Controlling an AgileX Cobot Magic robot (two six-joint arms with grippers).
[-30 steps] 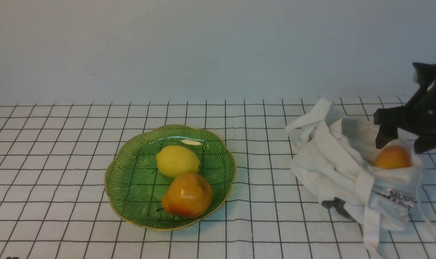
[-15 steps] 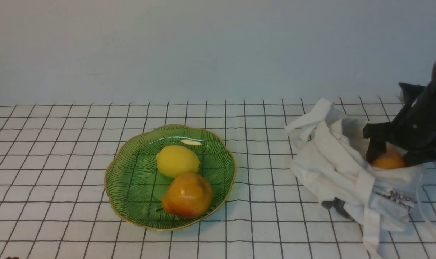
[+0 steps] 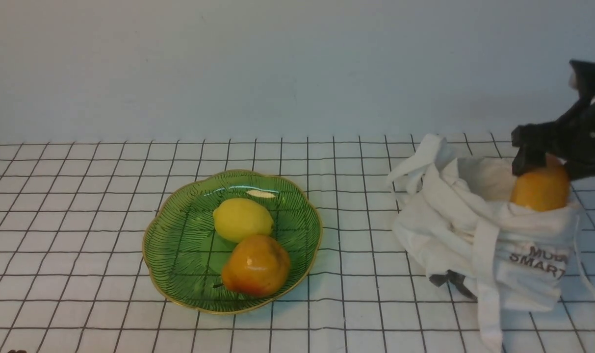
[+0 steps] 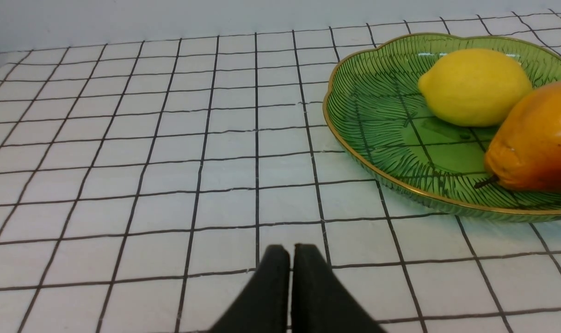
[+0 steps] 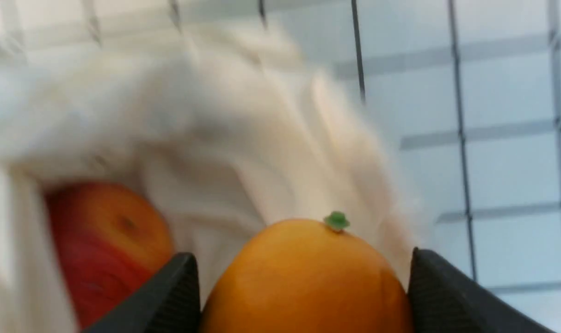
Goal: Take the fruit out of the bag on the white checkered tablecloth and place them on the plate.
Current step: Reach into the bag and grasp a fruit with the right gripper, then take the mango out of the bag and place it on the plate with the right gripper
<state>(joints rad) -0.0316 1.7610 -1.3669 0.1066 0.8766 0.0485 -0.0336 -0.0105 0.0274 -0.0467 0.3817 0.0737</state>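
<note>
My right gripper (image 3: 549, 168) is shut on the orange-yellow fruit (image 3: 540, 190) and holds it at the mouth of the white "SMART" bag (image 3: 474, 230), its lower end still below the bag's rim. In the right wrist view the fruit (image 5: 303, 282) sits between my two fingers (image 5: 178, 291), with a small green stem nub on top and the bag (image 5: 215, 115) behind it. The green plate (image 3: 179, 235) lies at the centre of the white checkered tablecloth (image 3: 71, 206). My left gripper (image 4: 289, 253) is shut and empty, low over the cloth near the plate (image 4: 377, 129).
A yellow lemon (image 3: 242, 219) and a pear-shaped orange fruit (image 3: 255, 265) lie on the plate. A red fruit (image 5: 104, 240) lies inside the bag. A small dark thing (image 3: 452, 280) pokes out under the bag's front. The bag's straps trail forward.
My right gripper dropped onto the fruit in the bag, closed on it, and has now risen with it. The bag's rim has been pulled up and its lettering has unfolded.
</note>
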